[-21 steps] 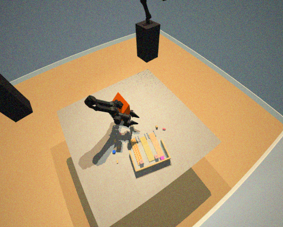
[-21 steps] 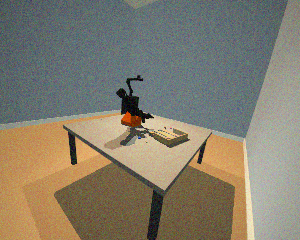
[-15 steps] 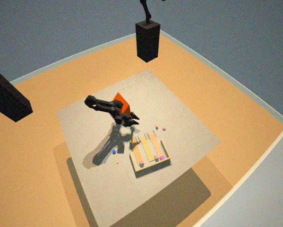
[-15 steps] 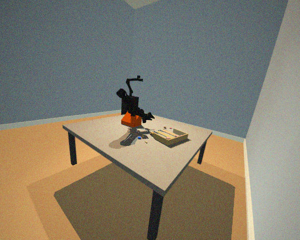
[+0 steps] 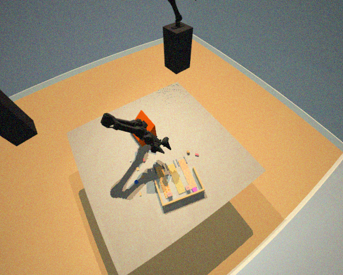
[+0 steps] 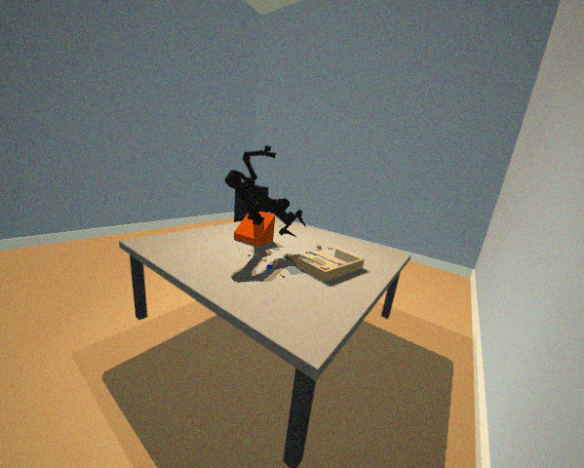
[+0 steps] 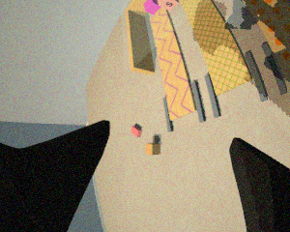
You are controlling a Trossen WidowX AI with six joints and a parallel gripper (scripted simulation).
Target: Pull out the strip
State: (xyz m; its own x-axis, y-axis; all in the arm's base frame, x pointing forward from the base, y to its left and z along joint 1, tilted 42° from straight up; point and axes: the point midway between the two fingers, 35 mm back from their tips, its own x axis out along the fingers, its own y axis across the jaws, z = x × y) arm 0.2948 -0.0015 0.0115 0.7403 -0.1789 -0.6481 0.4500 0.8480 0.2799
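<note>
Fingers (image 5: pixel 167 148) (image 6: pixel 292 224) wide apart and empty, labelled cube (image 7: pixel 169 4) cut off at the wrist view's top edge.

Strips (image 5: pixel 176 179) (image 7: pixel 173 63) inside tray (image 5: pixel 183 199) (image 6: pixel 331 274) (image 7: pixel 143 71), cubes at their far ends.

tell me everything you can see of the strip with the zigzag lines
The zigzag strip is long, narrow and flat, pale orange with pinkish-purple zigzag lines running along it. Its material can't be told. It lies lengthwise in the wooden-looking tray, one end toward the open side, beside the yellow strip. Near its far end are a pink cube with a dark mark and a magenta block. The tool isn't touching it.
</note>
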